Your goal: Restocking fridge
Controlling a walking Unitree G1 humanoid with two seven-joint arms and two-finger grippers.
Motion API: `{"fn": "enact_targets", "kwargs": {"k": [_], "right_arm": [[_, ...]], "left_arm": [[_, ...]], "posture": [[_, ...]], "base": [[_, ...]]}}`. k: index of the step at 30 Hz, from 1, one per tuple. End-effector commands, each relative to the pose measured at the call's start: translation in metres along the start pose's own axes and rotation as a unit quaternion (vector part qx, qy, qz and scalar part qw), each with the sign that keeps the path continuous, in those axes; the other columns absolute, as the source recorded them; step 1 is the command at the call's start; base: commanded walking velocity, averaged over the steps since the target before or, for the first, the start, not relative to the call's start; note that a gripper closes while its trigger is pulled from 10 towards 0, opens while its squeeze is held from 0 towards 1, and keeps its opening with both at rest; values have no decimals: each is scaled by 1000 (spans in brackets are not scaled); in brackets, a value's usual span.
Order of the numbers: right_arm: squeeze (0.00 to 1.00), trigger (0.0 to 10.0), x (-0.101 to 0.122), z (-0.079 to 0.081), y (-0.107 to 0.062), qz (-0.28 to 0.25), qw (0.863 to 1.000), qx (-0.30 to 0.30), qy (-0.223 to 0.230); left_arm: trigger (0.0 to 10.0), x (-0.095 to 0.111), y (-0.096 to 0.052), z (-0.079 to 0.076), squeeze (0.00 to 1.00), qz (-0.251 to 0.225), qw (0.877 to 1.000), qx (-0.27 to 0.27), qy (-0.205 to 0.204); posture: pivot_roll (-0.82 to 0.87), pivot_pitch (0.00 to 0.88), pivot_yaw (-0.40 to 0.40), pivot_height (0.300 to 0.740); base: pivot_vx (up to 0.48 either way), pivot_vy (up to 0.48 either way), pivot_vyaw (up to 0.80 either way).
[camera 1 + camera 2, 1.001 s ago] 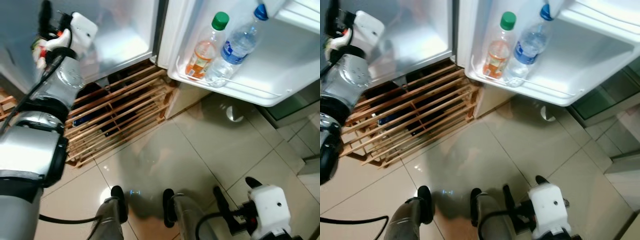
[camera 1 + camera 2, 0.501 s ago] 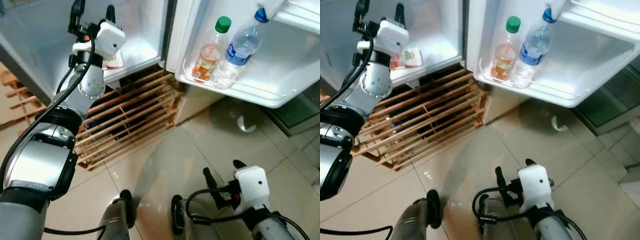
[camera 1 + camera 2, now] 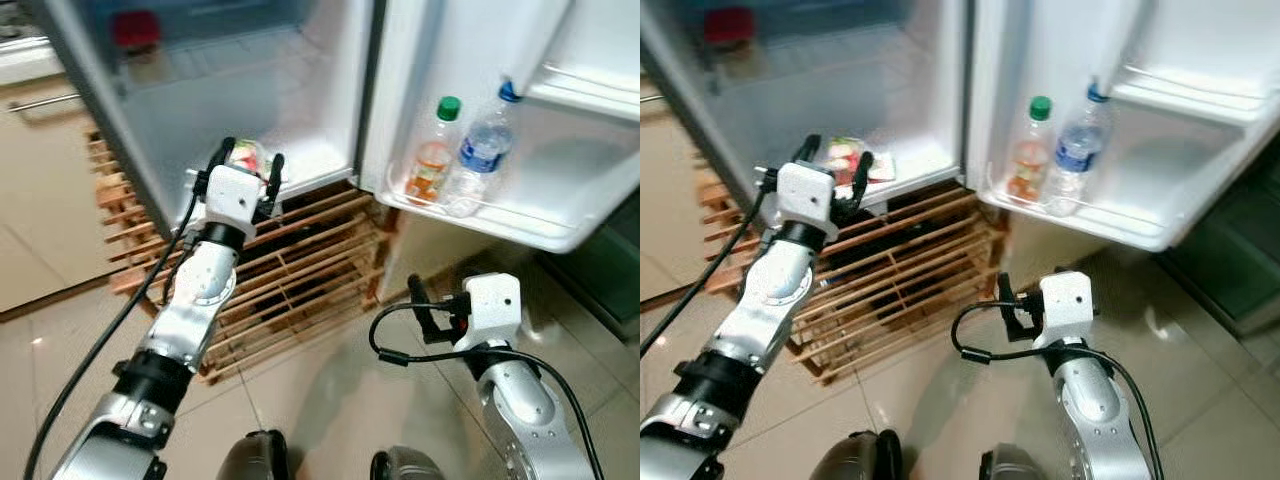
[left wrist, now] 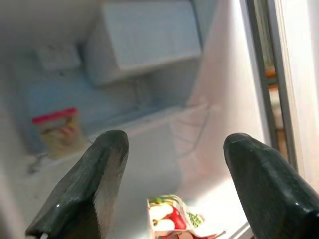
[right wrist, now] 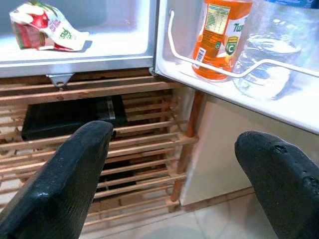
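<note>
With the packet point(image 3: 845, 158) lying on the fridge floor point(image 3: 300, 160), the left gripper point(image 3: 248, 162) hung above it, jaws apart and empty; the right gripper point(image 3: 1006, 312), also spread, idled low. Next likely called for fetching more stock.

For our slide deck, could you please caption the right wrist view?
Open right gripper faces the fridge door shelf with two bottles, a snack packet on the fridge floor.

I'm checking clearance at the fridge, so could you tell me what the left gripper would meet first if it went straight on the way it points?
Probably the fridge's inner back wall, ahead of the open left gripper; depth is unclear.
</note>
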State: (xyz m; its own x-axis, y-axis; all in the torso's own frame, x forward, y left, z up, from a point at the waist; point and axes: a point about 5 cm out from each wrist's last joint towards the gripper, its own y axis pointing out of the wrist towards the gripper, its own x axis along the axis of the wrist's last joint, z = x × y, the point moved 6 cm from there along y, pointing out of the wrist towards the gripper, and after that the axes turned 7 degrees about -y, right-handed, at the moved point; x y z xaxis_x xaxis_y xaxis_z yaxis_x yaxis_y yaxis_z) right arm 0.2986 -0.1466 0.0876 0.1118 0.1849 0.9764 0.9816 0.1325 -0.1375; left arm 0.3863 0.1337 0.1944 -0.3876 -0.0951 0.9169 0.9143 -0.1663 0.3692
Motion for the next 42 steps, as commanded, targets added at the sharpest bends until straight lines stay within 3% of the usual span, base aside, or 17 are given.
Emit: {"fn": "enact_targets", "kwargs": {"k": [1, 3, 5, 8, 11, 17, 20, 23, 30, 34, 37, 42], "right_arm": [[12, 10000, 2, -6, 2, -9, 1000, -13, 7], [16, 10000, 2, -12, 12, -11, 999, -27, 18], [16, 10000, 2, -13, 13, -11, 999, -29, 19], [8, 10000, -2, -15, 15, -9, 999, -32, 20], [8, 10000, -15, -15, 13, 3, 1000, -27, 5], [20, 10000, -34, -19, 15, 22, 999, -23, -9], [24, 10000, -47, -14, 17, 42, 999, -4, -9], [12, 10000, -47, 0, 22, 40, 999, 29, -19], [4, 10000, -45, 7, 28, 33, 998, 45, -23], [8, 10000, -37, 13, 31, 15, 996, 71, -42], [4, 10000, -36, 7, 36, 12, 997, 66, -44], [12, 10000, -30, 3, 47, 12, 998, 60, -22]], "left_arm": [[10000, -4, -2, -5, 0, 11, 1000, -8, -13], [10000, -23, -19, -8, 0, 51, 996, -4, -67], [10000, -27, -23, -9, 0, 59, 995, -1, -79], [10000, -47, -48, -12, 0, 100, 989, -13, -111], [10000, -59, -64, -10, 0, 135, 986, -15, -101], [10000, -61, -52, -10, 0, 146, 984, -14, -98], [10000, -67, -48, -2, 0, 158, 983, 6, -98], [10000, -73, -47, 9, 0, 175, 981, 33, -72], [10000, -69, -49, 14, 0, 164, 983, 44, -63], [10000, -61, -45, -1, 0, 148, 985, 31, -82], [10000, -58, -40, -12, 0, 141, 986, 22, -82], [10000, -55, -33, -12, 0, 135, 986, 38, -86]], "posture": [[-113, 0, 45, 727], [-101, 0, 46, 727], [-101, 0, 46, 727], [-95, 0, 45, 727], [-91, 0, 40, 727], [-91, 0, 42, 727], [-80, 0, 36, 727], [-62, 0, 24, 727], [-45, 0, -1, 727], [-60, 0, -8, 727], [-60, 0, -23, 727], [-41, 0, -47, 727]], "base": [[0, 0, 0], [0, 0, 0], [0, 0, 0], [0, 0, 0], [0, 0, 0], [0, -400, 448], [0, -315, 421], [0, 0, 0], [0, 0, 0], [320, 0, 0], [480, 0, 0], [480, 0, 0]]}}
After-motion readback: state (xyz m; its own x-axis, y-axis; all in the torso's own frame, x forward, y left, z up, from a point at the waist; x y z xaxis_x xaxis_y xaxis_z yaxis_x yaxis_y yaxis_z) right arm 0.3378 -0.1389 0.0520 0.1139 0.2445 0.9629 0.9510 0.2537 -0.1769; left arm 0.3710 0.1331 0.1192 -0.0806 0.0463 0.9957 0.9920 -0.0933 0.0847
